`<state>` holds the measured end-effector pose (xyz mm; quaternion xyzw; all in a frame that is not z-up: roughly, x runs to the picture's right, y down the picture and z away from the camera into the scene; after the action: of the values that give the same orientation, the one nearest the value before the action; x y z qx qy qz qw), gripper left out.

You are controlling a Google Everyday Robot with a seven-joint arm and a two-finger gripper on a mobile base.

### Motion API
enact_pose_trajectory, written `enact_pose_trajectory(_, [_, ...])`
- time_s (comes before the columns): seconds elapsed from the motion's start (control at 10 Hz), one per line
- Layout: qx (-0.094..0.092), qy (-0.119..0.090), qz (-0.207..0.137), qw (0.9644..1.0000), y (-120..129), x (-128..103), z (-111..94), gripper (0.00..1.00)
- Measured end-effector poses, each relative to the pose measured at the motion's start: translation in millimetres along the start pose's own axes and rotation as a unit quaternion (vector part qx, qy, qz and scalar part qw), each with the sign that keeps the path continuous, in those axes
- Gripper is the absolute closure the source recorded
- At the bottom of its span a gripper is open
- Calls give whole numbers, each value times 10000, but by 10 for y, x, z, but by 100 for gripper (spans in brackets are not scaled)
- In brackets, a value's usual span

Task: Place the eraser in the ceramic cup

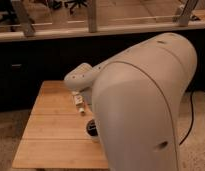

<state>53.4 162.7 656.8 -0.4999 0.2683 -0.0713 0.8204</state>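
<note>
**Eraser drop could miss a half-hidden cup**

I had the tool [79,104] hanging well above the wooden table [48,125], at the end of the pale wrist. In my view it sat a little up and to the left of the cup [90,129]. The cup stood on the table toward its right side with its dark inside showing. Its right part was hidden behind the big white arm [146,110].

I could not tell whether the tool stood wide or narrow, or whether it held anything. I could not pick out the eraser for certain, though a small pale and tan piece at the tool's tip might have been it.

My worry was alignment. The tool looked to be beside the cup's mouth rather than over it, so a release there would likely have dropped the eraser on the table. The mouth was small, and an eraser catching the rim could bounce away. Coming down off-centre could also have shoved or tipped the cup. With the arm blocking part of the cup, I judged my read of the gap unreliable.
</note>
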Motion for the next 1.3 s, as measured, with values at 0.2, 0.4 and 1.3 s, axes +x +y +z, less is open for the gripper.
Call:
enact_pose_trajectory(0.2, [12, -29, -51, 10000, 16, -5, 11, 100])
enact_pose_trajectory(0.4, [6, -43, -120, 9999, 36, -6, 23, 100])
enact_pose_trajectory(1.3, [-71, 147, -355, 9992, 66, -20, 39, 100])
